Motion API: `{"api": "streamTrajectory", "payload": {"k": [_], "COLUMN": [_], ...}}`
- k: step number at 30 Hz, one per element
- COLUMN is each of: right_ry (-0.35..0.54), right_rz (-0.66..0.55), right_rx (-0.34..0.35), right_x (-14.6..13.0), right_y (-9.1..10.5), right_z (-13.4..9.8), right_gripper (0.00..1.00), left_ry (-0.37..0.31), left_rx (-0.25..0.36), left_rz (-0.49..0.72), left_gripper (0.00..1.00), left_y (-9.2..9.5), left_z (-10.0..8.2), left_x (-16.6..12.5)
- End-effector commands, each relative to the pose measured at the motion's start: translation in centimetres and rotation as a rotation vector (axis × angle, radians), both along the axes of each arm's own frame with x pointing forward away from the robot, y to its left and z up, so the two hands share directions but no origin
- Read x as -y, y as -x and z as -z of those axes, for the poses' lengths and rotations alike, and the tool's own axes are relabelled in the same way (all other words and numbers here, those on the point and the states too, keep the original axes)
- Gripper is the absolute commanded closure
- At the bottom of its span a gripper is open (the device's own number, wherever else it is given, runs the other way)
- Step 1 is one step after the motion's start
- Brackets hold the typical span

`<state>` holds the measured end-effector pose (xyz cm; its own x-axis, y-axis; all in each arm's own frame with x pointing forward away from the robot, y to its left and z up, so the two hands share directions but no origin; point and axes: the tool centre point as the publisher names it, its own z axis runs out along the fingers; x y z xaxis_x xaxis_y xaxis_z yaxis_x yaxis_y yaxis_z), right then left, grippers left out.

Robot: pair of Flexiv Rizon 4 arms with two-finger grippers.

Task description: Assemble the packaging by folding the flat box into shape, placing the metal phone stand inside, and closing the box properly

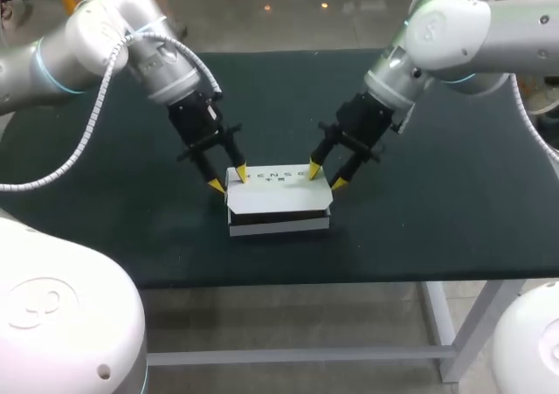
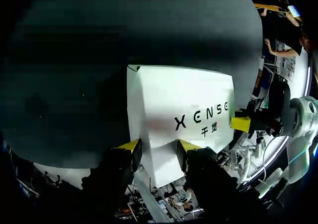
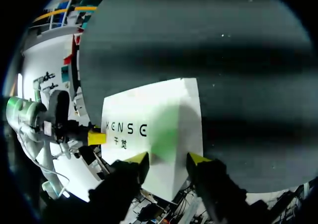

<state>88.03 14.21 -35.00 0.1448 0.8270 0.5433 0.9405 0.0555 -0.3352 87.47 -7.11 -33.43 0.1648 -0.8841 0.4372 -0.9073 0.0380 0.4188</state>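
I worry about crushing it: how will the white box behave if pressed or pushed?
The white box looks like thin folded card, so it probably flexes and dents if squeezed. It sits low and wide on the table, so pushed it likely slides rather than tips.

A dark green table [image 1: 454,237] stands on a pale metal frame [image 1: 440,324]

You've got 1 white box [image 1: 278,200], 2 grippers: left gripper [image 1: 228,179], right gripper [image 1: 326,176], and 1 table [image 1: 437,193].
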Motion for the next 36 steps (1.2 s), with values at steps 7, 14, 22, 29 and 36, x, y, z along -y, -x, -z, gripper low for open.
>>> {"api": "streamTrajectory", "payload": {"k": [7, 14, 22, 29, 36], "right_ry": [0.002, -0.001, -0.003, -0.008, -0.008], "right_rz": [-0.002, -0.003, 0.020, 0.036, 0.036], "right_rx": [-0.035, -0.054, -0.072, -0.082, -0.082], "right_x": [-0.14, -0.15, -0.19, -0.12, -0.12], "right_y": [-0.89, -1.13, -1.26, -1.37, -1.37], "right_z": [-0.11, -0.21, -0.27, -0.19, -0.19], "right_gripper": [0.51, 0.51, 0.53, 0.54, 0.54], "left_ry": [-0.014, -0.029, -0.007, 0.025, 0.033], "left_rx": [-0.040, -0.074, -0.101, -0.117, -0.119], "left_rz": [0.011, 0.011, 0.000, -0.017, -0.027], "left_gripper": [0.52, 0.53, 0.54, 0.55, 0.56], "left_y": [-0.58, -0.83, -1.07, -1.22, -1.25], "left_z": [-0.28, -0.53, -0.54, -0.53, -0.57], "left_x": [0.42, 0.66, 0.69, 0.52, 0.41]}}
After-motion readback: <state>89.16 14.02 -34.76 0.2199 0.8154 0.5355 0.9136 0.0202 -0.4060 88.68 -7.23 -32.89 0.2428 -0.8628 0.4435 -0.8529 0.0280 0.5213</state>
